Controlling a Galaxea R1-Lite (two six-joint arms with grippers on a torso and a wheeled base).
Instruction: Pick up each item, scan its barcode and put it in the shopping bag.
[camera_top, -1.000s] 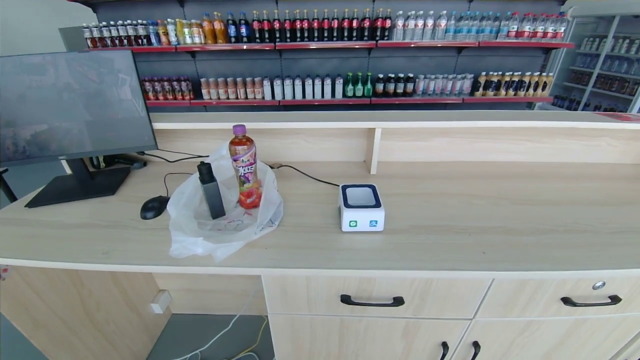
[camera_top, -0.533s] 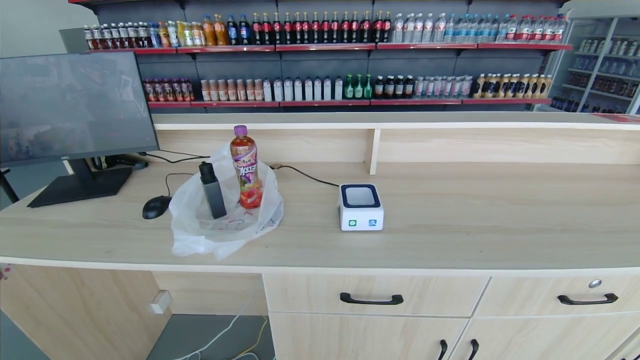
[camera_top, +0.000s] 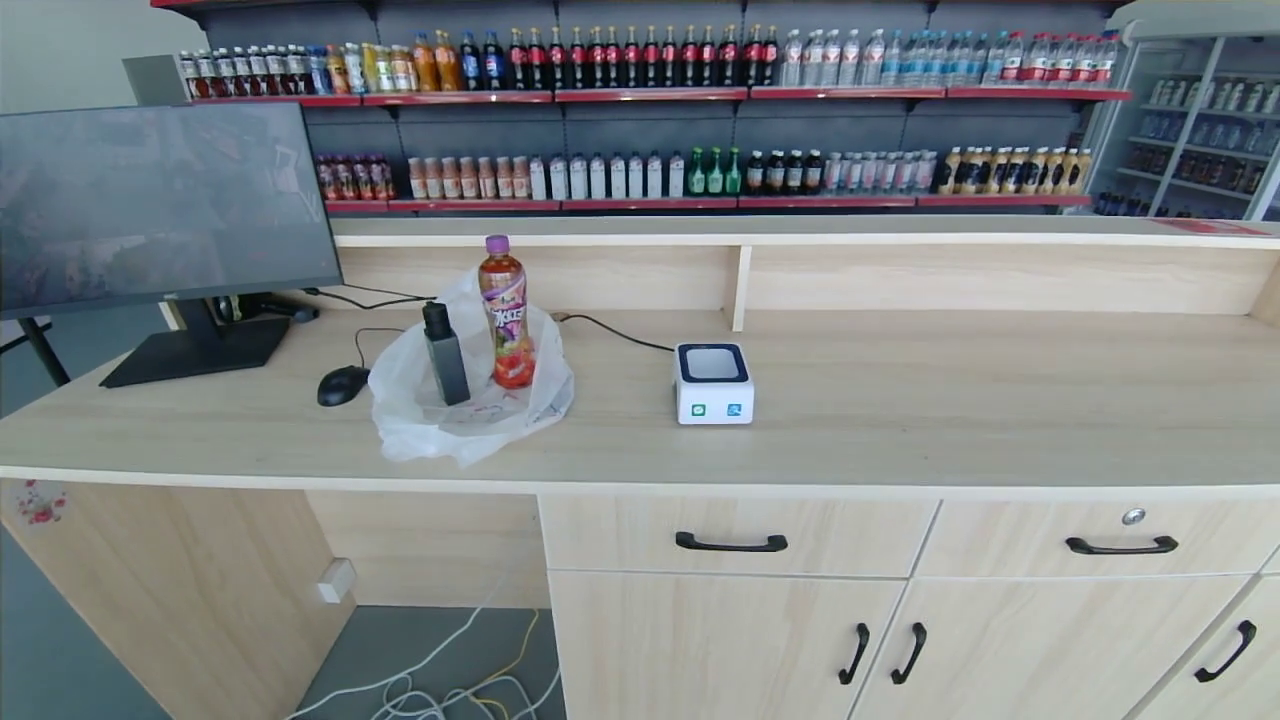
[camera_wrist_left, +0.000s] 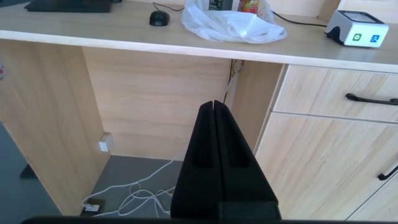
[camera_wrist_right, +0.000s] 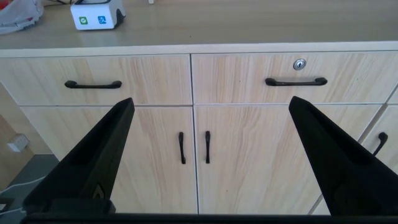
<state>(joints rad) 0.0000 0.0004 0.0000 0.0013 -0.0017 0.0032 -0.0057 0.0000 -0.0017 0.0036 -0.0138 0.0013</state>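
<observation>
Standing upright inside the crumpled white shopping bag (camera_top: 470, 425) are an orange drink bottle (camera_top: 506, 315) with a purple cap and, just to its left, a dark grey box-shaped pack (camera_top: 447, 358) with a black top. The bag's plastic is pushed down around their bases and lies on the pale wooden desk (camera_top: 950, 400). To the bag's right, near but apart, sits a small white scanner (camera_top: 713, 385) with a dark window on top, and a black cable leads from it toward the back of the bag. On the bag's other side rests a black mouse (camera_top: 342, 385), and beyond that a dark monitor (camera_top: 165, 205) on a flat stand. The left gripper (camera_wrist_left: 214, 106) hangs low in front of the desk, facing the open recess beneath it where cables lie on the floor; its jaws are pressed together with nothing between them. The right gripper (camera_wrist_right: 211, 112) hangs low as well, facing the drawers (camera_wrist_right: 99, 78) and cupboard doors (camera_wrist_right: 193, 149) under the desk, its jaws spread wide and holding nothing. Behind the desk, shelves (camera_top: 650, 95) carry rows of bottles.
</observation>
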